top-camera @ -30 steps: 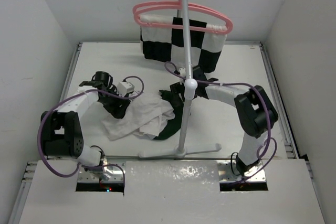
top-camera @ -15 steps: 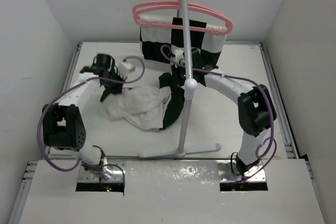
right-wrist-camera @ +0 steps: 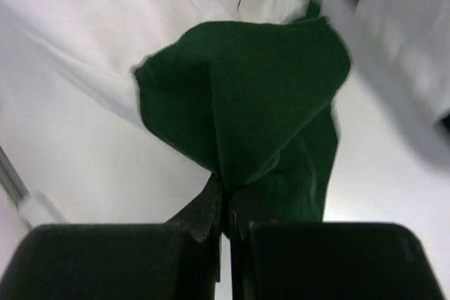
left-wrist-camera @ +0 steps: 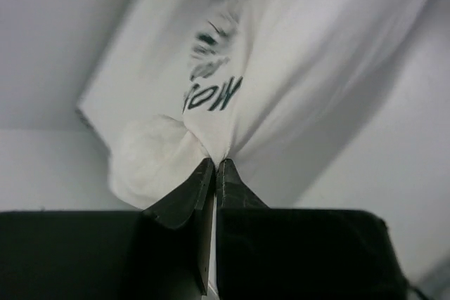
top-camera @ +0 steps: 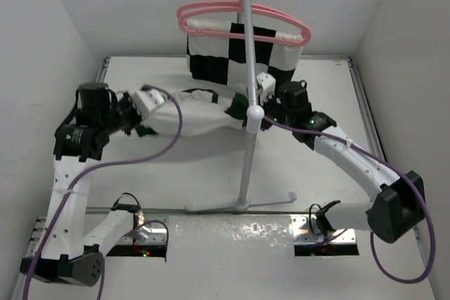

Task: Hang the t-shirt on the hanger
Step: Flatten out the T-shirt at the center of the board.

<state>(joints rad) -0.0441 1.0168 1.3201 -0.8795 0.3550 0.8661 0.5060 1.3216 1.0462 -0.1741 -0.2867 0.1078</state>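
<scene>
Above the table [top-camera: 320, 100], your left gripper [left-wrist-camera: 214, 168] clamps the t-shirt [top-camera: 200, 114] near its print; your right gripper [right-wrist-camera: 226, 198] clamps its green sleeve [right-wrist-camera: 246, 117]. Both pinches look thin: snagging the pole [top-camera: 246, 163] could pull fabric free.

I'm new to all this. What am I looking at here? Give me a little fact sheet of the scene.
left end effector: shut on cream cloth of the t-shirt, close to its dark print
right end effector: shut on a dark green part of the t-shirt
t-shirt: stretched between the two end effectors
hanger: pink, hooked at the top of the stand, not yet carrying the t-shirt
checkered cloth: black and white, hanging below the pink hangers
</scene>
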